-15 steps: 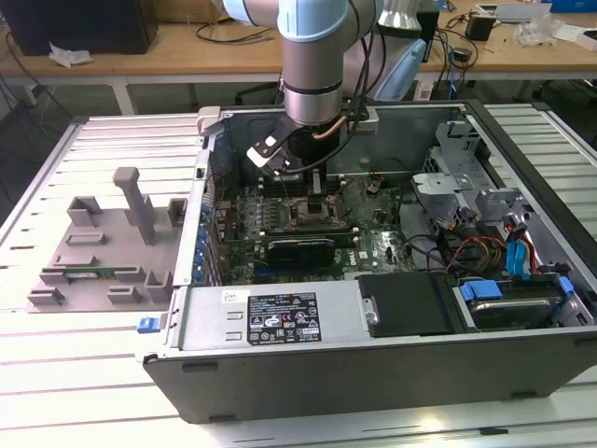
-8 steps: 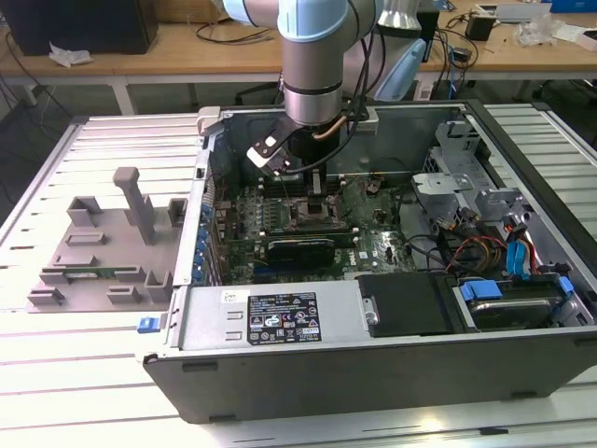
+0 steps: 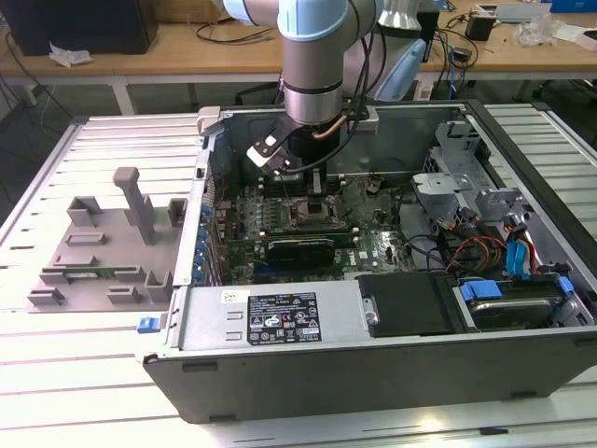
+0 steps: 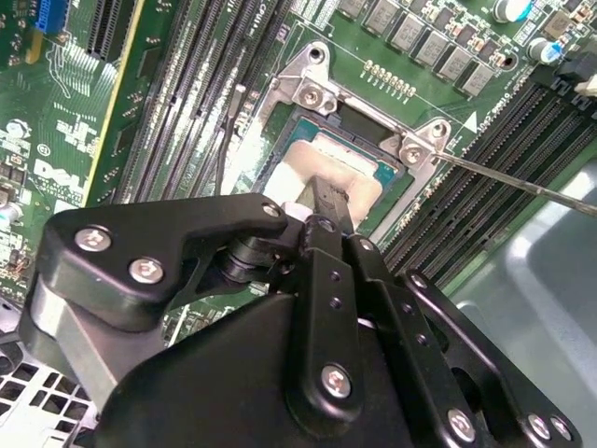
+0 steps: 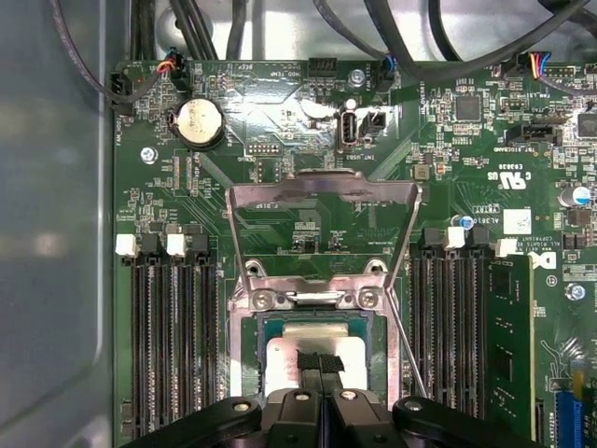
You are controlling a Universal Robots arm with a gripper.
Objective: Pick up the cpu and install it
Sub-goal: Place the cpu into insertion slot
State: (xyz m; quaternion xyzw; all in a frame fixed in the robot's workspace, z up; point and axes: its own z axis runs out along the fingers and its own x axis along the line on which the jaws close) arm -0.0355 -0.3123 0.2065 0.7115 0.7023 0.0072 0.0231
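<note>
- My arm (image 3: 312,56) hangs straight down into the open computer case (image 3: 373,345), wrist vertical, with the tool (image 5: 318,362) low over the green motherboard (image 5: 280,140).
- The tool's two black fingers are drawn together with only a hairline seam between them, and I see nothing gripped. Their tips sit over the middle of the cpu (image 5: 287,364); I cannot tell whether they touch it.
- The cpu lies flat in the socket (image 5: 317,297). It is a square, pale silver plate with a thin greenish rim.
- The socket's load plate (image 5: 322,191), bare stamped metal, stands swung up, and its thin wire lever (image 5: 408,345) slants just beside the socket.
- Black ribbed memory slots (image 5: 168,345) flank the socket, and a long green memory stick (image 5: 508,345) fills one.
- In the exterior view the case rests on a slatted metal tabletop (image 3: 93,373), with a grey moulded fixture (image 3: 103,252) to the exterior view's left.
</note>
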